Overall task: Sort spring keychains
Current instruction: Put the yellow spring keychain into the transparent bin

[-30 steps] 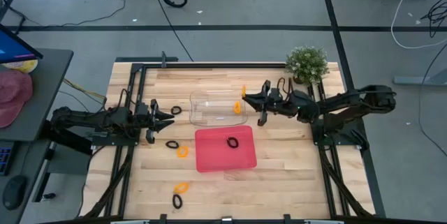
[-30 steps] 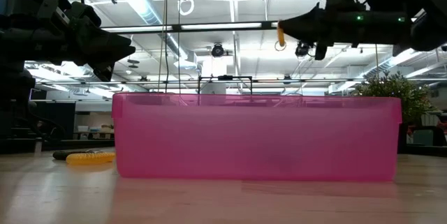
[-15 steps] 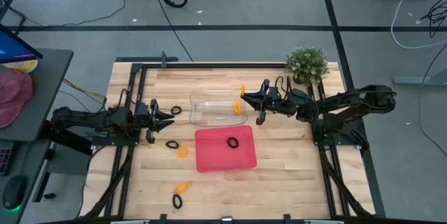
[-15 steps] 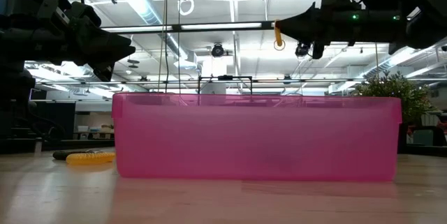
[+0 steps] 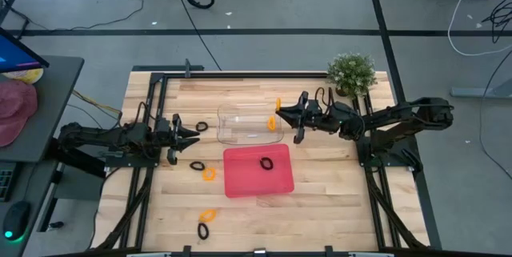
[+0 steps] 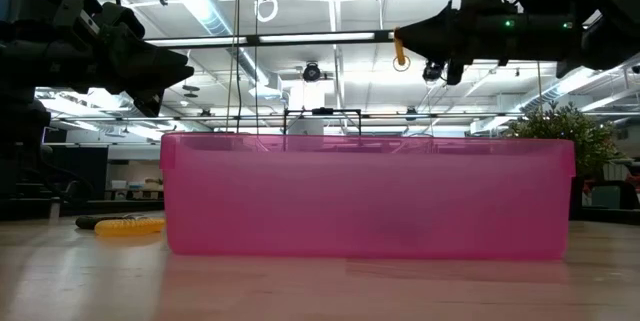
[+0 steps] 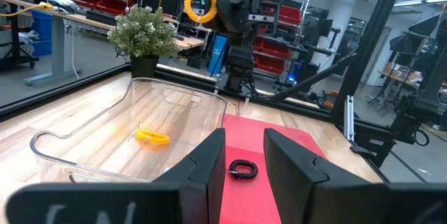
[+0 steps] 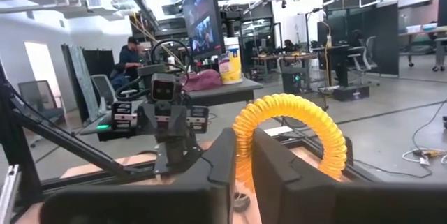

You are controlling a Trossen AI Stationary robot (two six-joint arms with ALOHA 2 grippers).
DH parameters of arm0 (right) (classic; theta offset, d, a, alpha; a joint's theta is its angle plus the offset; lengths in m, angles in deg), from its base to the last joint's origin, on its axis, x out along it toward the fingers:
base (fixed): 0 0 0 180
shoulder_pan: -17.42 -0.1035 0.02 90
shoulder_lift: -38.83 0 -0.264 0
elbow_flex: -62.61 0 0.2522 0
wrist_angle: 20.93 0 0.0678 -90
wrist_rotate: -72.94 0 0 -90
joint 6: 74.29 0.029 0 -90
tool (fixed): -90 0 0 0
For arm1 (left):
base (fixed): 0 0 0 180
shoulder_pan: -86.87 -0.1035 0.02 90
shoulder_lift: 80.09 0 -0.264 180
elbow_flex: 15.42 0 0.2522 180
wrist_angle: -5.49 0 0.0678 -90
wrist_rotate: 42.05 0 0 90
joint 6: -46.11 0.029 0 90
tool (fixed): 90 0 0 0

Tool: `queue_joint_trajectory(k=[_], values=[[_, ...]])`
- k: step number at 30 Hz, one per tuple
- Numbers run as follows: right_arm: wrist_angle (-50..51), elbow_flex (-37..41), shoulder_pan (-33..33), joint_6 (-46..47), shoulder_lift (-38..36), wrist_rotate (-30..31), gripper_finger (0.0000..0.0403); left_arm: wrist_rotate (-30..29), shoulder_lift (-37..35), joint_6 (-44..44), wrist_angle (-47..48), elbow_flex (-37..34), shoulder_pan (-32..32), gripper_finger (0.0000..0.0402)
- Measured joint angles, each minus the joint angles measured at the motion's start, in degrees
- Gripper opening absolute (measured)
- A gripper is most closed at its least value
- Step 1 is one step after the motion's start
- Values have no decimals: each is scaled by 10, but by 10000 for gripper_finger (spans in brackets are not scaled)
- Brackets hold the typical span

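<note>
Overhead view: right claw point(image 5: 278, 115) hangs above the right end of the clear tray point(image 5: 226, 133), pinching an orange spring keychain point(image 5: 278, 105) between nearly closed fingers. A second orange keychain point(image 5: 272, 122) lies inside the clear tray. The red tray point(image 5: 240, 178) sits just in front of the clear one and holds one black keychain point(image 5: 266, 162). Left claw point(image 5: 194, 134) waits above the table point(image 5: 320, 201), left of the clear tray, with a narrow gap between its fingers and nothing held. Loose keychains lie on the table: a black one point(image 5: 201, 126) and another black one point(image 5: 197, 165) near the left claw, an orange one point(image 5: 209, 174) beside the red tray, and an orange-black pair point(image 5: 206, 222) near the front edge. A potted plant point(image 5: 351, 73) stands at the far right corner.

Low view: the red tray's wall point(image 6: 370, 196) fills the centre. The right claw point(image 6: 399, 36) is well above it, the orange keychain point(image 6: 400, 53) dangling from its tips.

Left wrist view: the slightly parted fingers point(image 7: 202, 172) are empty.

Right wrist view: the orange coil point(image 8: 293, 133) arches over the fingers point(image 8: 227, 155) gripping it.
</note>
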Motion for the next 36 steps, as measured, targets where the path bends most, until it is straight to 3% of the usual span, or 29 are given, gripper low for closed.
queue_joint_trajectory(k=[27, 36], values=[[-1, 0, 0, 23, 0, -2, 180, 0, 0, 0, 0, 0, 0, 103], [41, -1, 0, 31, 0, -2, 216, 0, 0, 0, 0, 0, 0, 103]])
